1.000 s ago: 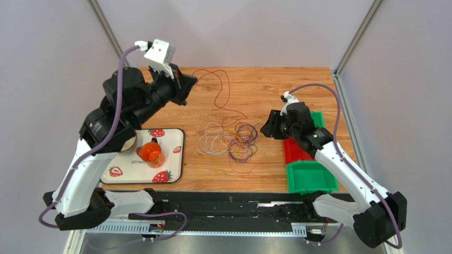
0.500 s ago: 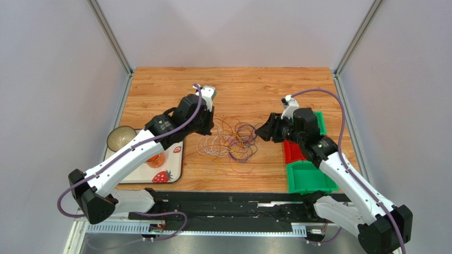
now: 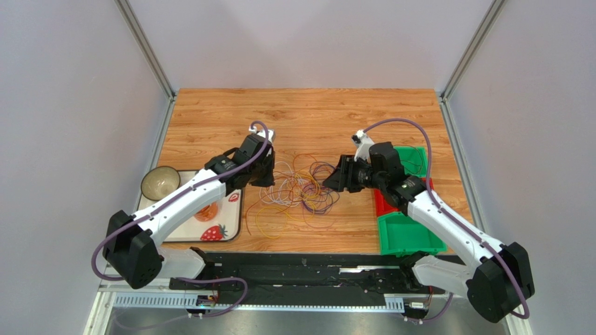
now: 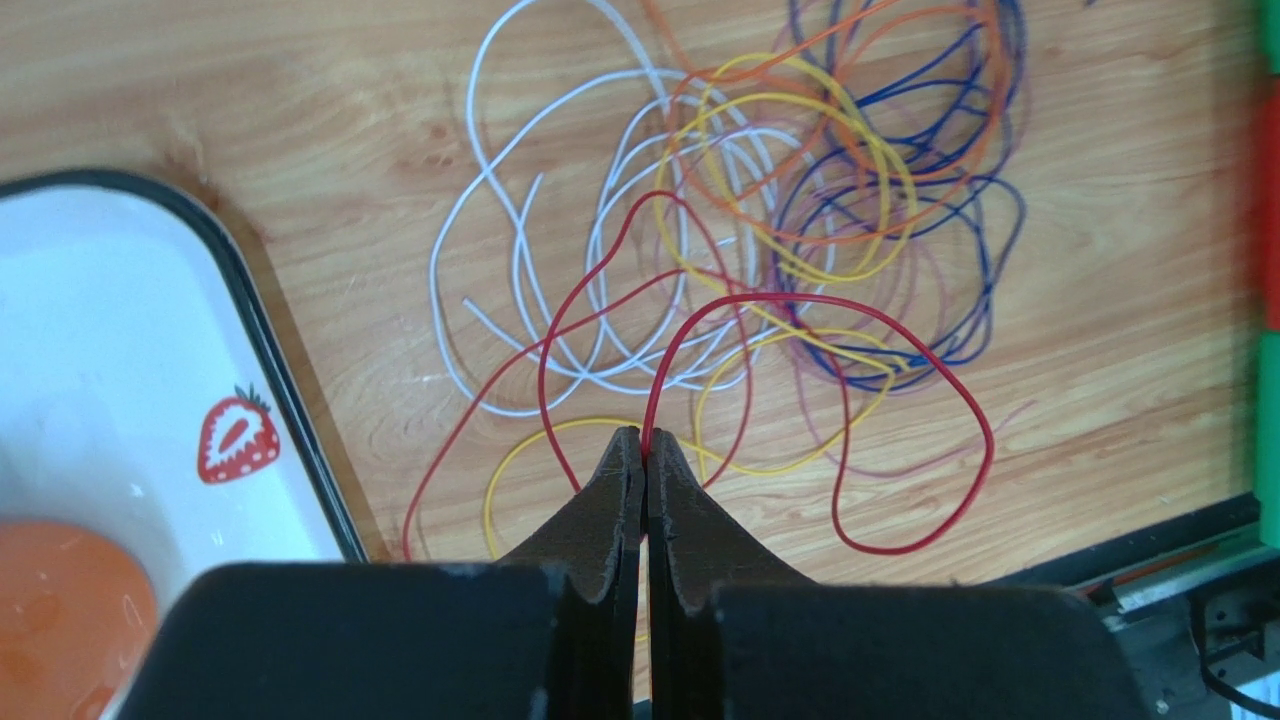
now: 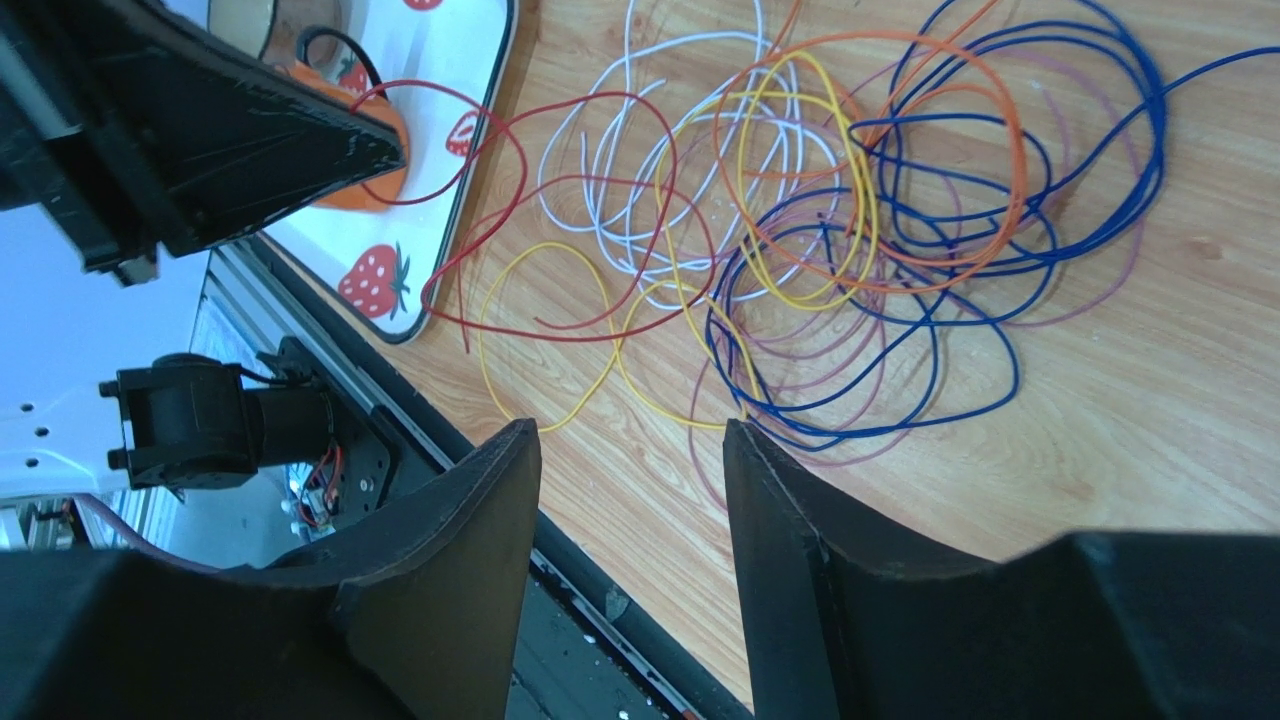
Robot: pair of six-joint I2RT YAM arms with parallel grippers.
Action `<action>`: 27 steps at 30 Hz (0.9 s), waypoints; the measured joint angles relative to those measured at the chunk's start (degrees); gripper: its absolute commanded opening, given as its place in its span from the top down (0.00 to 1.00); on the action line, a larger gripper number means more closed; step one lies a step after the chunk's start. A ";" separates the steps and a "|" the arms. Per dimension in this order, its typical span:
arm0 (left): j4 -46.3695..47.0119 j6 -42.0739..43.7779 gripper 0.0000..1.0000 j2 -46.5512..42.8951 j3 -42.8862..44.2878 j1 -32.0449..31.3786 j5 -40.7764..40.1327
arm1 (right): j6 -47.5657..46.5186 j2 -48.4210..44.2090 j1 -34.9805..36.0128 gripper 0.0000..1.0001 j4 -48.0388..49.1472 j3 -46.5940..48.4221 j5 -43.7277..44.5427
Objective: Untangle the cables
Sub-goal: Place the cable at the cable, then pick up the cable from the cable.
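Note:
The cables lie as a loose tangle of white, yellow, orange, blue, purple and red loops mid-table. My left gripper hovers at the tangle's left edge, beside the tray. In the left wrist view it is shut on the red cable, which loops out over the wood in front of the tips. My right gripper hovers at the tangle's right edge. It is open with nothing between its fingers; blue and yellow loops lie just beyond them.
A strawberry-print tray holding an orange cup is at the left, with a bowl beside it. Green bins and a red bin stand at the right. A black rail runs along the near edge.
My left arm has come down from high at the back left to the tangle's left edge, bringing the red cable with it. The right gripper has moved left toward the tangle and opened wider.

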 measured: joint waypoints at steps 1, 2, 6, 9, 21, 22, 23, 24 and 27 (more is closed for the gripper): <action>-0.02 -0.42 1.00 0.48 -0.70 0.50 0.26 | 0.00 0.52 0.48 0.48 0.13 0.00 0.00; -0.02 -0.68 1.00 0.98 -1.20 0.94 0.46 | -0.02 1.01 0.98 0.48 0.28 0.02 -0.02; 0.57 -2.08 1.00 4.17 -2.84 3.15 2.43 | -0.02 3.85 2.86 0.48 0.70 0.17 -0.02; 1.55 -2.89 0.97 6.80 -3.69 4.92 4.02 | -0.02 6.23 4.11 0.48 0.85 0.50 0.07; -0.92 -4.90 0.27 3.93 -5.68 12.11 5.68 | -0.59 14.05 9.18 0.48 0.33 7.15 1.70; -1.79 -4.85 0.26 2.47 -5.57 12.26 5.57 | -0.83 15.02 9.51 0.48 0.13 8.33 1.95; -2.69 -4.76 0.26 1.27 -5.29 12.31 5.53 | -1.01 15.96 9.73 0.48 -0.11 9.42 2.08; -3.93 -4.63 0.26 -0.07 -4.83 12.33 5.44 | -1.29 17.16 9.94 0.48 -0.79 11.04 2.21; -7.39 -3.78 0.26 -4.02 -2.89 12.41 5.05 | -1.79 20.63 10.62 0.48 -2.19 15.39 2.69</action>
